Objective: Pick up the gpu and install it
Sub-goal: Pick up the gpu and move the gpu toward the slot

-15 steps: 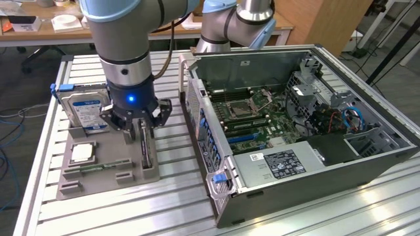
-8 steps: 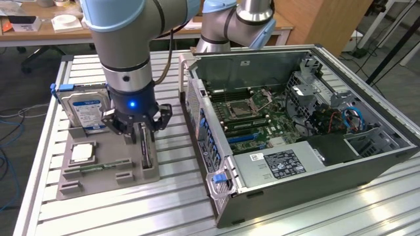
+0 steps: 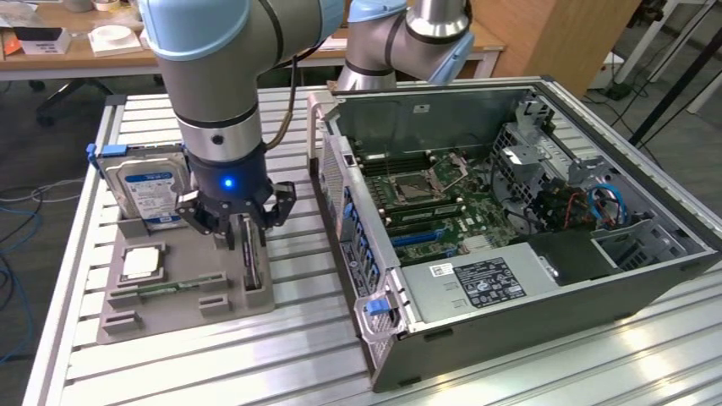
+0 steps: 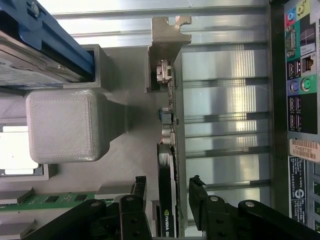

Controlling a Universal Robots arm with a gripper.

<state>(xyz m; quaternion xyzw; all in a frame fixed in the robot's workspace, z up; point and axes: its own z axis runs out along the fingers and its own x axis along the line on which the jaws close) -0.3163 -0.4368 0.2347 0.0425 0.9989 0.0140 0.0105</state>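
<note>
Gpu (image 3: 250,275) (image 4: 166,155): stands on edge in a slot of the grey holder tray (image 3: 169,309), between the hard drive (image 3: 152,190) and the open computer case (image 3: 508,254). Gripper (image 3: 246,241) (image 4: 167,185): released, jaws spread to either side of the card's upper edge, gaps visible on both sides.

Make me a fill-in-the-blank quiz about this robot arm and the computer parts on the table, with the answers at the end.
The gripper has its jaws ___ on either side of the gpu. The gpu stands on edge in a ___ holder. The label on the hard drive is ___. In the exterior view, the computer case sits on the holder's ___.
Missing words: open, gray, blue, right.
</note>
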